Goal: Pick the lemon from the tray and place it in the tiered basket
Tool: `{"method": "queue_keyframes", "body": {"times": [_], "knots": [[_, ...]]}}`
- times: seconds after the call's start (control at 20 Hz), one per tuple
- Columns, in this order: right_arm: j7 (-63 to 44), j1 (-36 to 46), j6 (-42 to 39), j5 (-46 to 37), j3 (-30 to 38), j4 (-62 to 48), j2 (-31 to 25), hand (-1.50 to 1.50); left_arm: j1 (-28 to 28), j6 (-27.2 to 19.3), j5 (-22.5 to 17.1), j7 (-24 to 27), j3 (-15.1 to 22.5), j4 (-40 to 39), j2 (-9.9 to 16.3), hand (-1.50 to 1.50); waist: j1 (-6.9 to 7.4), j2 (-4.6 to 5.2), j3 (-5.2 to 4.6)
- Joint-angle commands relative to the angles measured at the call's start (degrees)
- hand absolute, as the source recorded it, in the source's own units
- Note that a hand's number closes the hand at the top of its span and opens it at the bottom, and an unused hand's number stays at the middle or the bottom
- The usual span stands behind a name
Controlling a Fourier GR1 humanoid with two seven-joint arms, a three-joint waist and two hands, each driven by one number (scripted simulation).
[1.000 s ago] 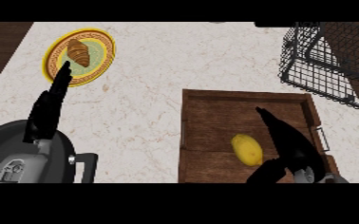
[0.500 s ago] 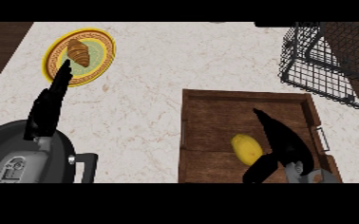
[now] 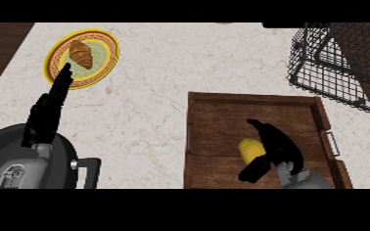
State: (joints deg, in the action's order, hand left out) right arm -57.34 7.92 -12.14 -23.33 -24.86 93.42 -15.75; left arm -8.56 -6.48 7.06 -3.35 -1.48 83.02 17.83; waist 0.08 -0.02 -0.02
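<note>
Our right hand [image 3: 273, 147] comes in from the desk's near edge and sits over the tray [image 3: 217, 122]. Its fingers arch over the lemon [image 3: 249, 149] from the right and its thumb drops down at the lemon's near end, so we take it as curled round the fruit. We cannot tell whether the lemon is lifted or lies on the wood. Only the lemon's left side shows, yellow against the dark boards; the hand hides the remainder. The lemon sits in the tray's near half, about midway between its left and right rims.

The tray is a brown wooden box with raised rims and a small handle on its right side. It lies at the desk's near right. Past its far right corner stands the basket [image 3: 325, 63], made of black wire, at the desk's far right edge and well apart from the lemon.

Our left hand [image 3: 51, 108] shows at the desk's near left, fingers straight and grasping nothing. Its fingertips point toward the plate [image 3: 104, 61] at the far left, which carries a croissant [image 3: 80, 54].
</note>
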Motion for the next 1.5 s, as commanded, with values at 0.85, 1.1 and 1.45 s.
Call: {"method": "queue_keyframes", "body": {"times": [0.85,1.1,1.45], "knots": [[0.48,17.75,4.38,-12.73,3.14,-15.49,11.21,1.5,-2.23,1.74,1.18,-1.33,-1.47,-1.02,-1.69,0.0,1.39,0.48,0.01],[3.97,27.85,17.7,-21.17,5.7,-28.49,15.51,1.5,-1.4,1.69,1.86,-0.67,-0.14,1.0,-2.45,0.0,2.28,0.57,0.05],[1.94,37.9,32.0,-30.86,11.14,-25.12,12.81,1.5,-0.56,0.35,2.84,0.42,-0.41,-0.7,-3.13,0.0,0.91,0.11,-0.01]]}}
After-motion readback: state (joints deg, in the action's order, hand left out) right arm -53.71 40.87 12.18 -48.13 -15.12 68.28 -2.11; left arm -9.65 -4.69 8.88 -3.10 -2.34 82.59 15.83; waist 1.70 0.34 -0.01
